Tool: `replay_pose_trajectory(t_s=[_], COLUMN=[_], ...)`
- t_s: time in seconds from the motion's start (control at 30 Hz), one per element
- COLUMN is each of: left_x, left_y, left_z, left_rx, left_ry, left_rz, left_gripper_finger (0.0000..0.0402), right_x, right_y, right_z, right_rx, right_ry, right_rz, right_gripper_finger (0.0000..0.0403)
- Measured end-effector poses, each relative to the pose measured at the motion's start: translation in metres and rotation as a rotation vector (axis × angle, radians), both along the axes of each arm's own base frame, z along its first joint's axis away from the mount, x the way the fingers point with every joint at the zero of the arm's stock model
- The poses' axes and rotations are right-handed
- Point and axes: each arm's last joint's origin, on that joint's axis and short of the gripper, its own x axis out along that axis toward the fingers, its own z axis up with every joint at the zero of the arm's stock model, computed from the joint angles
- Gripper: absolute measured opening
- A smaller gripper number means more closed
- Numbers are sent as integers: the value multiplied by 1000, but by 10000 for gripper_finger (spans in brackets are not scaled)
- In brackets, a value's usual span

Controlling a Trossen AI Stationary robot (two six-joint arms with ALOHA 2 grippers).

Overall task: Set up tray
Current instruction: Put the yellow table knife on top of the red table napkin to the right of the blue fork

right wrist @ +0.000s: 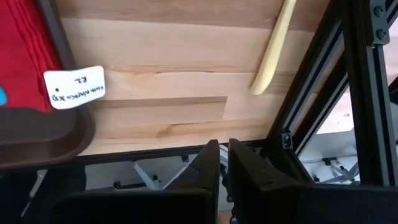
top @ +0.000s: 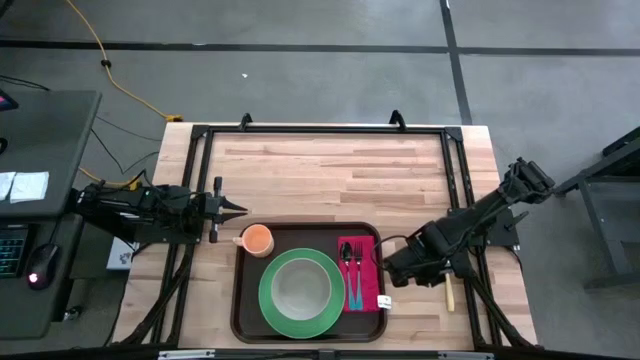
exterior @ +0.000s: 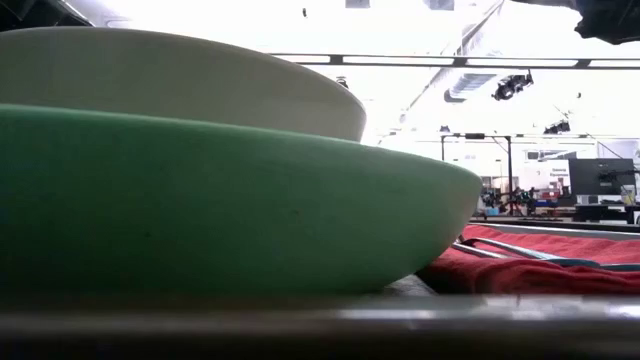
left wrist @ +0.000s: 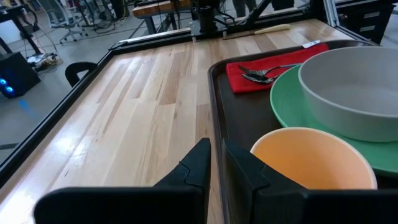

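From above, I see the tray (top: 240,300) sitting at the near middle of the table (top: 330,170), long axis running left to right, already carrying a green plate (top: 268,300) with a pale bowl (top: 302,287) on it, an orange cup (top: 258,240) in its far-left corner and a red napkin (top: 362,290) with cutlery (top: 352,262) along its right side.

My left gripper (top: 238,209) hangs just beside the tray's far-left corner, near the cup, its fingers (left wrist: 198,163) almost together with only a thin slit between them — nothing in them. My right gripper (top: 390,268) hangs well above the table just off the tray's right rim, fingers pressed nearly shut and empty.

A pale stick-like utensil (top: 449,292) lies on the bare wood to the right of the tray, partly under the right arm, its length running near-to-far. If that piece is still to go on, I judge the right arm the nearer one; the tray lies to its left.

What the utensil is I cannot make out — the right wrist camera cuts off its upper end. The low camera is largely filled by the plate and bowl, hiding the left gripper, and a small white tag (right wrist: 74,87) lies at the napkin's edge, its writing unreadable to me.
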Motion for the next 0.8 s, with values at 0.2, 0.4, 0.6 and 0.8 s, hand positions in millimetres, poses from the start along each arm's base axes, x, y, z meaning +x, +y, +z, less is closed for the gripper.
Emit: replay_pose_trajectory(t_s=[0.2, 0.4, 0.6, 0.8], left_x=[0, 0, 0, 0], left_y=[0, 0, 0, 0], left_z=[0, 0, 0, 0], left_rx=[0, -1, -1, -2], left_ry=[0, 0, 0, 0], left_rz=[1, 1, 1, 0], left_gripper_finger=[74, 74, 74, 74], right_x=[-1, 4, 4, -1], right_y=[4, 8, 8, 5], right_z=[0, 1, 1, 0], right_rx=[10, 49, 44, 15], right_ry=[-16, -89, -88, -11], right_rz=[25, 48, 42, 19], right_gripper_finger=[12, 12, 12, 12])
